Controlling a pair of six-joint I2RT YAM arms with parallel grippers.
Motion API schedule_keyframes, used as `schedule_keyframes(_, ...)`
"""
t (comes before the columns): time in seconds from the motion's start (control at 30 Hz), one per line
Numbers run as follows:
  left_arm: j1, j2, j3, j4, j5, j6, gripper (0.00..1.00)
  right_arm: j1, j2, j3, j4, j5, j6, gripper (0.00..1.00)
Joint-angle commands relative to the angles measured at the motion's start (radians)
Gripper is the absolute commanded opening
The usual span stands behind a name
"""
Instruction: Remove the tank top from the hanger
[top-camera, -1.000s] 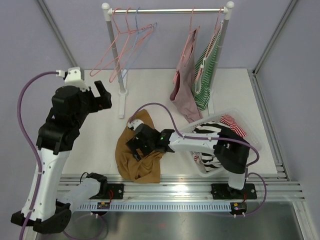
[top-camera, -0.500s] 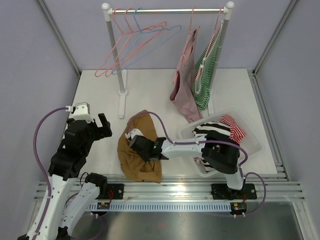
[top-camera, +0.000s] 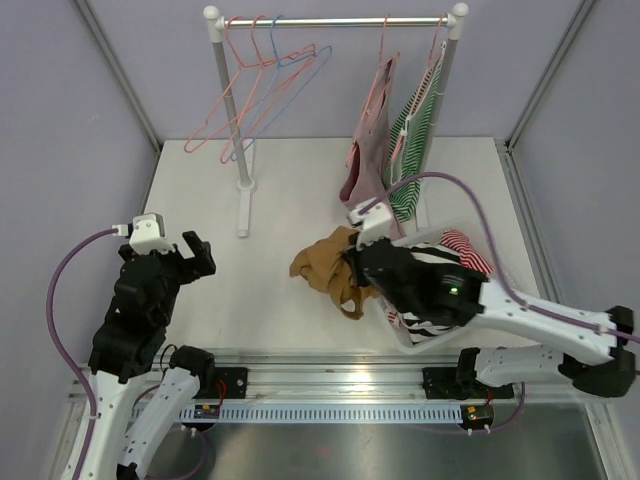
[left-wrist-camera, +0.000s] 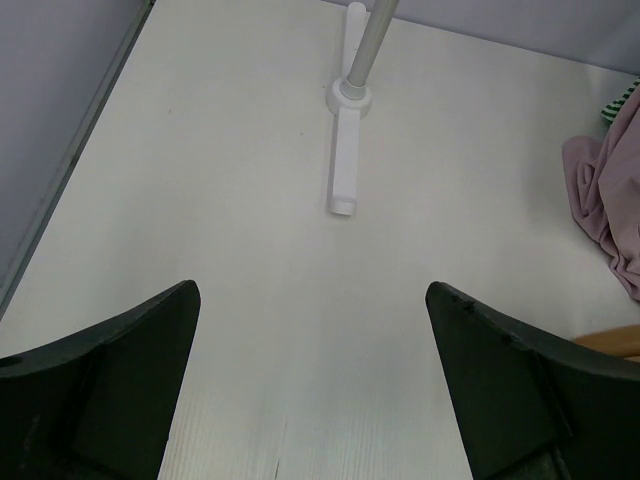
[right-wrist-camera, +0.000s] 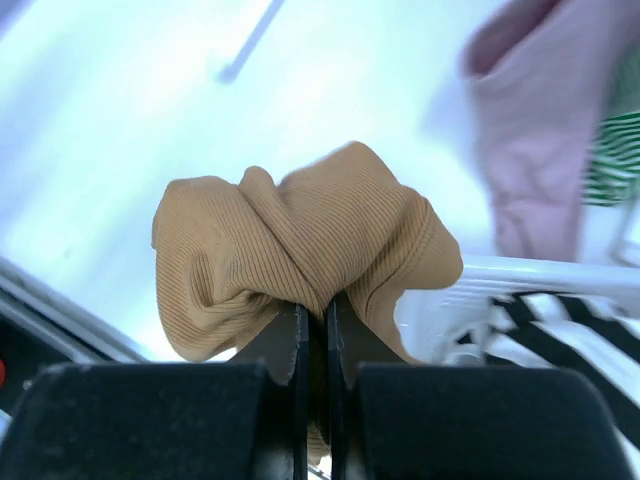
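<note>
A mustard ribbed tank top (top-camera: 322, 262) hangs bunched just left of the white basket, off any hanger. My right gripper (right-wrist-camera: 312, 305) is shut on a fold of the tank top (right-wrist-camera: 300, 235), which bulges out above the fingers. In the top view the right wrist covers its own jaws. Empty pink and blue hangers (top-camera: 255, 85) hang on the left of the rail (top-camera: 340, 20). At the left side of the table my left gripper (top-camera: 200, 255) stands open over bare tabletop, nothing between its fingers (left-wrist-camera: 150, 340).
A pink top (top-camera: 368, 190) and a green striped top (top-camera: 412, 150) hang on hangers at the rail's right end. The white basket (top-camera: 508, 285) holds striped clothes. The rack's left post and foot (left-wrist-camera: 345, 150) stand ahead of the left gripper.
The right gripper shut on the mustard tank top, lifted it off the table and carried it right to the basket. The left arm drew back and down. The empty hangers swung.
</note>
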Motion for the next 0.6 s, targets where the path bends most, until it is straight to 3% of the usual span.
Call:
schedule_keyframes(0.0, 0.001, -0.005, -0.006, 0.059, -0.018, -0.005, 0.99, -0.002, -0.174, 0.058, -0.167, 0.206, 0.058, 0.0)
schedule_keyframes(0.13, 0.001, -0.008, -0.006, 0.059, -0.021, -0.007, 0.99, -0.004, -0.278, 0.154, -0.383, 0.359, 0.142, 0.0)
schedule_keyframes(0.33, 0.001, -0.005, -0.006, 0.057, -0.025, -0.007, 0.99, -0.007, -0.319, 0.253, -0.839, 0.532, 0.449, 0.0)
schedule_keyframes(0.43, 0.001, -0.004, -0.006, 0.06, -0.024, -0.008, 0.99, -0.016, -0.3, 0.271, -0.961, 0.577, 0.601, 0.0)
schedule_keyframes(0.57, 0.001, -0.004, -0.006, 0.059, -0.018, -0.008, 0.99, -0.102, -0.256, 0.261, -0.982, 0.582, 0.597, 0.0)
